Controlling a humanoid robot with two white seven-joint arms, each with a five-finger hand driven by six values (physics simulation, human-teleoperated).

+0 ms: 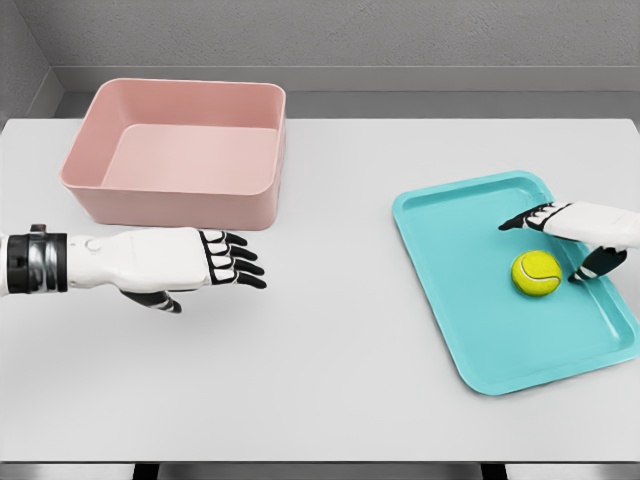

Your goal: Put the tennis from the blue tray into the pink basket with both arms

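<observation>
A yellow-green tennis ball lies on the blue tray at the right of the table. My right hand comes in from the right edge and hovers over the tray, fingers spread above and beside the ball; whether the fingertips touch the ball I cannot tell, and nothing is grasped. The pink basket stands at the back left and holds nothing visible. In front of the basket, my left hand is stretched out flat over the table, fingers pointing right and relaxed.
The white table spans the view, its front edge near the bottom of the picture. A grey wall runs behind the table.
</observation>
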